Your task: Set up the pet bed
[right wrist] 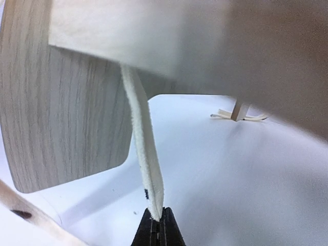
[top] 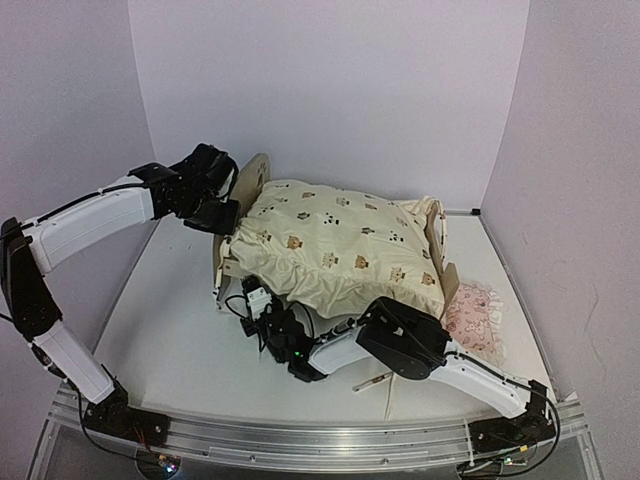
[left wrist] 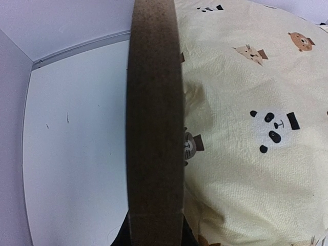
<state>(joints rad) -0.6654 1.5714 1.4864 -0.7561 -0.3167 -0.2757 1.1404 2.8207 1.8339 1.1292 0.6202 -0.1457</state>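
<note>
The pet bed [top: 255, 180] stands mid-table, its light-wood headboard at the left and its footboard [top: 441, 250] at the right. The cream animal-print cushion [top: 340, 245] covers its top, hiding the striped base. My left gripper [top: 222, 215] is shut on the headboard's edge, which runs as a dark board [left wrist: 154, 128] between the jaws, with the cushion [left wrist: 246, 143] to its right. My right gripper [top: 258, 300] is low at the bed's near left side. It [right wrist: 158, 219] is shut on a cream tie [right wrist: 146, 164] hanging from under the frame, beside a wooden panel [right wrist: 61, 113].
The small pink ruffled pillow [top: 475, 315] lies on the table right of the footboard. A loose cream tie [top: 385, 385] trails near the right arm. Another bed leg with ties [right wrist: 237, 114] shows under the frame. White walls enclose the table.
</note>
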